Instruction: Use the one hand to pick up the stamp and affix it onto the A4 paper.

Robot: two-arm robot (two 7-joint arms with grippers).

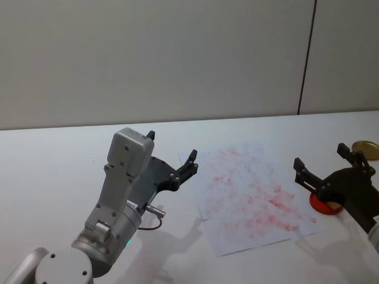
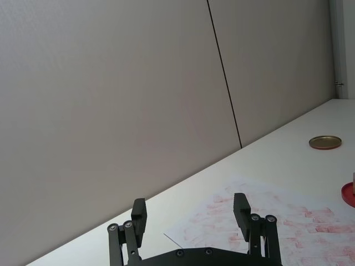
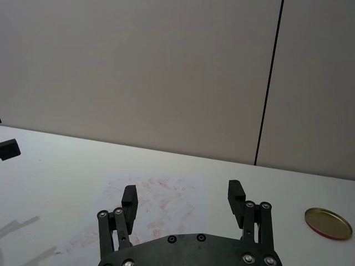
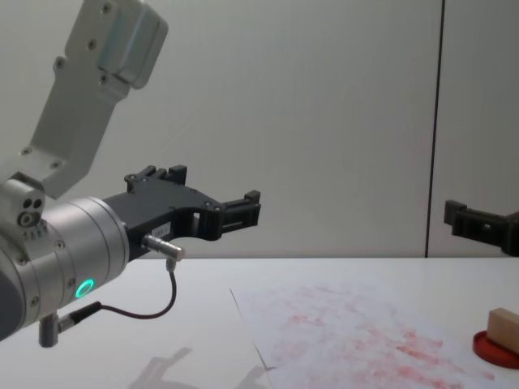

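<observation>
Left end effector (image 1: 171,146) open, raised; stamp (image 4: 503,327) upright on ink pad (image 4: 485,348).

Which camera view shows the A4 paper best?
The head view: it looks down on nearly the whole A4 paper. The chest view sees it at a low slant from the side; each wrist view cuts part of it off.
</observation>
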